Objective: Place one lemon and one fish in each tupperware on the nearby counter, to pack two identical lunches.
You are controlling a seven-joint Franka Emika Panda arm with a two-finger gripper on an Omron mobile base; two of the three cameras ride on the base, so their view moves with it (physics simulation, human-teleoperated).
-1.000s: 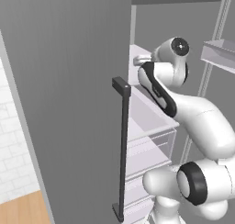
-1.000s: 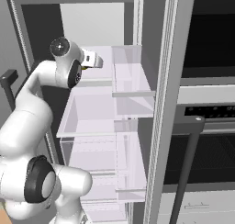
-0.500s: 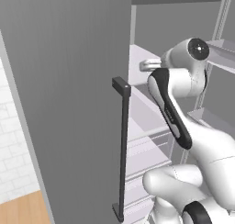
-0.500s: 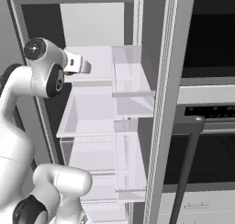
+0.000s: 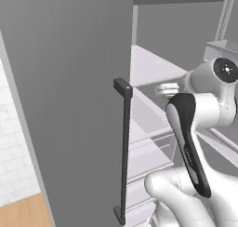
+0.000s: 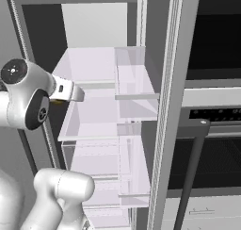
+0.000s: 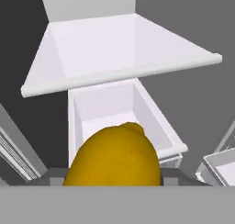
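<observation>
The white arm rises from the base, bends at a dark-padded elbow, and its wrist reaches level toward the open fridge, the hand sitting just at the front edge of a pale shelf (image 6: 94, 85) in the right base view. The gripper (image 6: 77, 93) points into the cabinet from the door side; beside it, in the left base view, stands the grey fridge door (image 5: 69, 96) with its dark bar handle (image 5: 123, 147).

The lemon (image 7: 114, 159) is deep yellow-orange, rounded, with a small nub at its top (its skin looks smooth and evenly shaded). It sits right up against the camera on the hand, between the finger tips, whose ends are covered by it. The claw is closed on the lemon, holding it in the air in front of the fridge interior, above a white open drawer (image 7: 151, 122) and below the white shelf.
</observation>
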